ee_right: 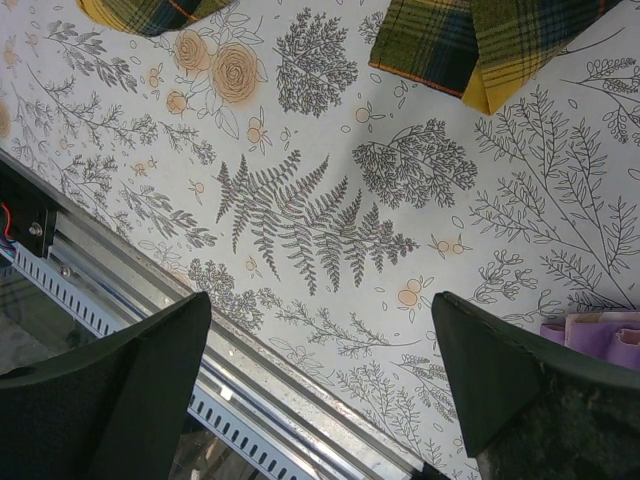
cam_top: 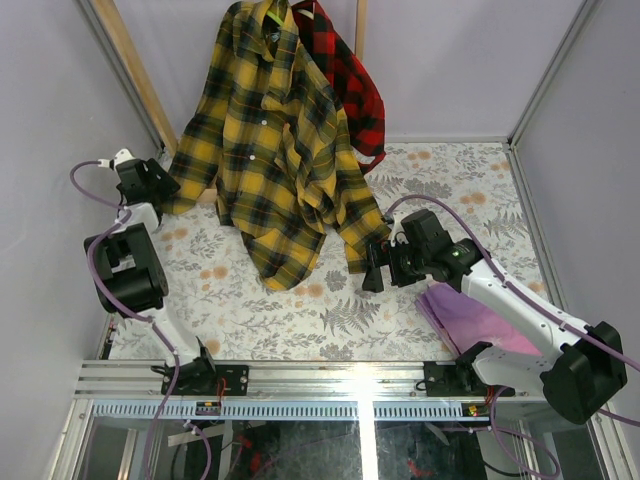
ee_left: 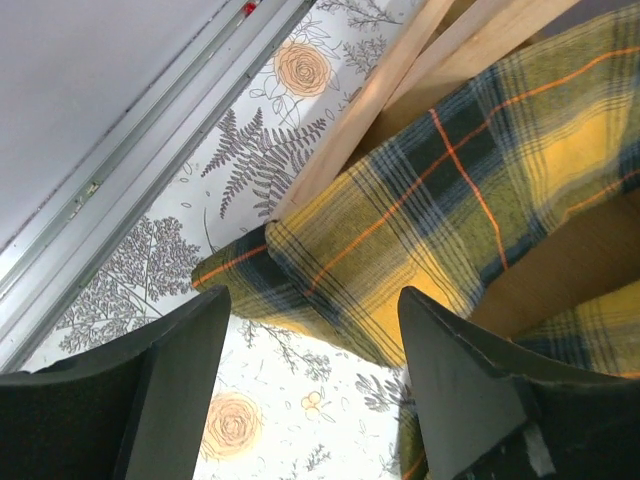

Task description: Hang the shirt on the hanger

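Note:
The yellow and dark plaid shirt [cam_top: 270,140] hangs at the back, its hem and both sleeves trailing onto the floral table. A small lime-green piece of the hanger [cam_top: 274,14] shows at the collar; the rest is hidden inside the shirt. My left gripper [cam_top: 152,186] is open beside the left sleeve's cuff [cam_top: 185,192]. In the left wrist view the cuff [ee_left: 330,290] lies just past the open left gripper [ee_left: 312,300], with nothing between the fingers. My right gripper [cam_top: 372,272] is open and empty just short of the right sleeve's end [cam_top: 355,248]. The right gripper [ee_right: 320,300] hovers over the table, the sleeve end [ee_right: 480,45] beyond it.
A red-and-black plaid shirt [cam_top: 350,80] hangs behind the yellow one. A purple cloth [cam_top: 465,315] lies under the right arm and shows as the purple cloth [ee_right: 600,335] in the right wrist view. A wooden rack post [ee_left: 400,80] stands by the left sleeve. A metal rail [cam_top: 330,380] runs along the near edge.

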`<action>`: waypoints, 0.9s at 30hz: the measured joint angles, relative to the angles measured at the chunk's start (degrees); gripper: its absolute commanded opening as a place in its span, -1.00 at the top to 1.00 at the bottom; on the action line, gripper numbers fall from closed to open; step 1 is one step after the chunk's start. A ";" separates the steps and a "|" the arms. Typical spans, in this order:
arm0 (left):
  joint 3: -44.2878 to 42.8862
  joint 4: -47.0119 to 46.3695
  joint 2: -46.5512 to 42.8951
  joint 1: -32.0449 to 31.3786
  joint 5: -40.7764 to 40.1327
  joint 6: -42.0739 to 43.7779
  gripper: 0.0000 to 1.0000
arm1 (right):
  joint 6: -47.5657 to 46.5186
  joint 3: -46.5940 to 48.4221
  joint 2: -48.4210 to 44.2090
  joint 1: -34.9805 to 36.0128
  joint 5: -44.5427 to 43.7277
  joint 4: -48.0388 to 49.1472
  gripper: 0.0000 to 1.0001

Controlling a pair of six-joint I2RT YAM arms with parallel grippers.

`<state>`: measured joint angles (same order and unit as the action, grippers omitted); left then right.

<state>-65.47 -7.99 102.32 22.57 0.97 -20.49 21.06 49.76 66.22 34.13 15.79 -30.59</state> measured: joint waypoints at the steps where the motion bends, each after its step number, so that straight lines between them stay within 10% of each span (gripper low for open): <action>1: -0.61 0.07 0.85 0.09 0.04 0.24 -0.38 | -0.13 0.00 0.04 0.00 -0.11 -0.13 -0.99; 12: -4.02 0.17 8.90 2.27 5.33 2.40 -0.31 | -1.20 0.26 1.11 0.00 -0.24 -0.81 -0.99; 27: -4.24 0.09 9.75 2.60 9.20 2.05 0.90 | -1.42 0.66 2.38 0.00 -0.22 -0.81 -0.99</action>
<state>-69.71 -7.90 112.07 25.17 10.17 -18.44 19.64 50.41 68.60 34.13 15.57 -31.40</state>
